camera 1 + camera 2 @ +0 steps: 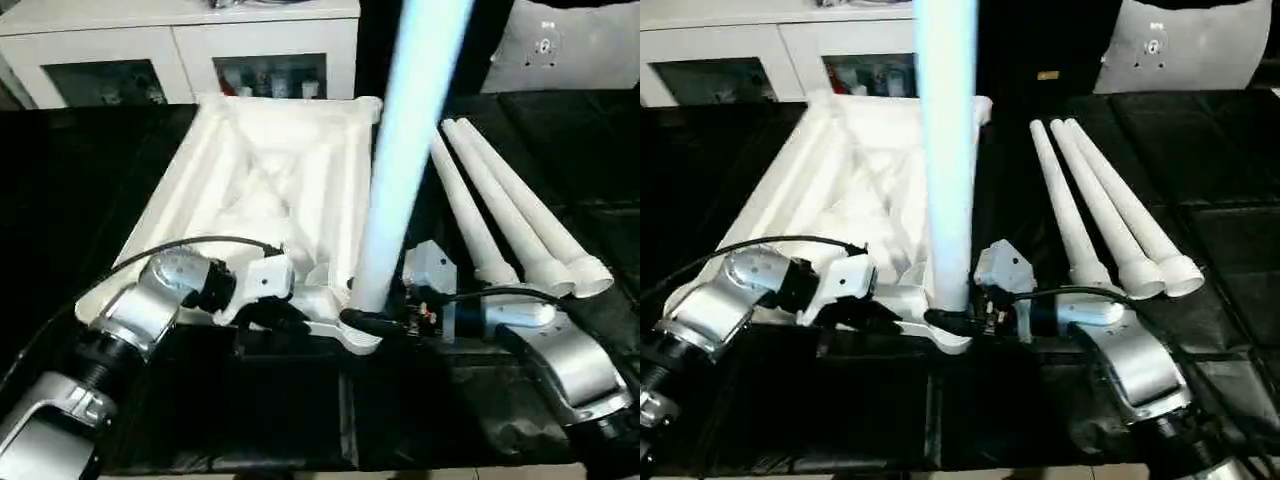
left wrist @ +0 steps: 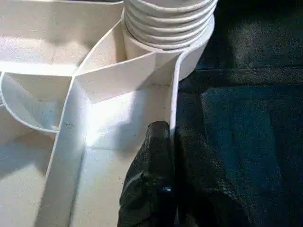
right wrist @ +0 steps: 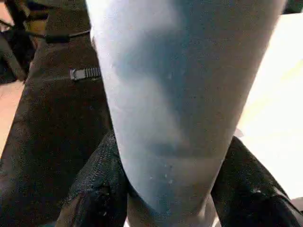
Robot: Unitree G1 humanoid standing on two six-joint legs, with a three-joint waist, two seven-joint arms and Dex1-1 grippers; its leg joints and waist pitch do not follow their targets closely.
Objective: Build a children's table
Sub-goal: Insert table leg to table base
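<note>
The children's table top (image 1: 250, 170) lies upside down on the black work table, ribbed underside up. One white tube leg (image 1: 400, 150) stands upright in the near right corner socket (image 2: 189, 52), its smooth end (image 2: 165, 19) held there. My right gripper (image 1: 372, 320) is shut on this leg just above the socket, a black finger (image 3: 99, 189) on each side of it. My left gripper (image 2: 165, 179) is shut on the top's thin rim wall (image 2: 173, 113) right beside that socket. Three more legs (image 1: 500, 210) lie side by side to the right of the top.
A white cabinet with glass doors (image 1: 180, 50) stands behind the work table. A flat white rounded panel (image 1: 580, 45) leans at the back right. Black cover (image 1: 300, 420) stretches between the top and the near edge. A black cable (image 1: 190, 245) arcs over my left wrist.
</note>
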